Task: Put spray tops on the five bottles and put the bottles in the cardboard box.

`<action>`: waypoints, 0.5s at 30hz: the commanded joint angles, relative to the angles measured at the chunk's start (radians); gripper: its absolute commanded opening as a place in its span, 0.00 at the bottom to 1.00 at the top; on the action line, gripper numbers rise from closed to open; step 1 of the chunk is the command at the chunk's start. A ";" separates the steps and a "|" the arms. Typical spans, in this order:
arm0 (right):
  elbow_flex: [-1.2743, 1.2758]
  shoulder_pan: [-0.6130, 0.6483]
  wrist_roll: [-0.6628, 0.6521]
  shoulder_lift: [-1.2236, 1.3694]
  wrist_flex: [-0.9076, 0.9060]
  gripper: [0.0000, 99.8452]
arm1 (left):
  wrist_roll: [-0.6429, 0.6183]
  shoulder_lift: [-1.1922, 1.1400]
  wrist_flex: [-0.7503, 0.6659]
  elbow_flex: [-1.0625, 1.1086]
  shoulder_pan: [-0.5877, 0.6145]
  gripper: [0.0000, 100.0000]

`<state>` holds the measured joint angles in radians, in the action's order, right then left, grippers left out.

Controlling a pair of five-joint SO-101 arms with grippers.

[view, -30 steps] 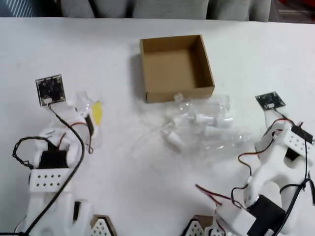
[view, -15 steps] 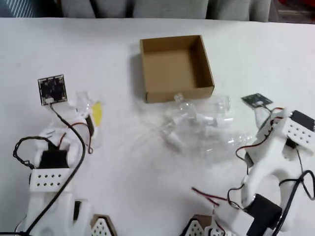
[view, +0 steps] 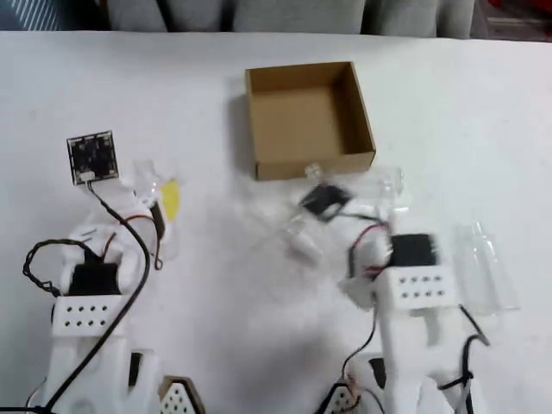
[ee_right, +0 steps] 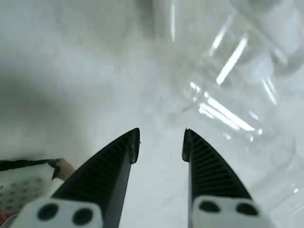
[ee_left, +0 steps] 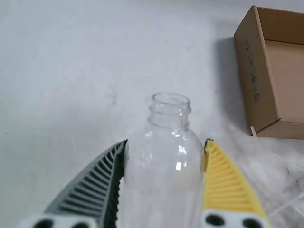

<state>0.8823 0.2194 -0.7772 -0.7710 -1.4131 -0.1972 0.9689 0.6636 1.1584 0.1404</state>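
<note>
Progress: nothing is sitting in the box (view: 315, 165); its floor is showing bare. The left claw (ee_left: 166, 142) is pinching one bottle (ee_left: 164, 164) by the body, well apart from the box on its left side. The neck is carrying no spray top. The bottle's long axis is running in line with the claw, open mouth pointing out past the fingertips. The right claw (ee_right: 160, 135) is hanging spread, gripping nothing, over the pile (view: 384, 183) of clear bottles just in front of the box. A loose bottle (view: 487, 267) is lying on the counter (view: 233, 328) off the box's front right, its long axis running roughly parallel to the box's side walls. Judgement: capping and boxing are both remaining.
</note>
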 commanded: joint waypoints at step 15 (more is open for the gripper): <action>-0.008 0.191 0.021 0.386 0.490 0.17 | 0.008 0.030 -0.026 -0.005 -0.012 0.06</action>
<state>0.8899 0.4081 -0.7664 -0.4335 -0.9912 -0.1972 0.9689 0.6636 1.1584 0.1404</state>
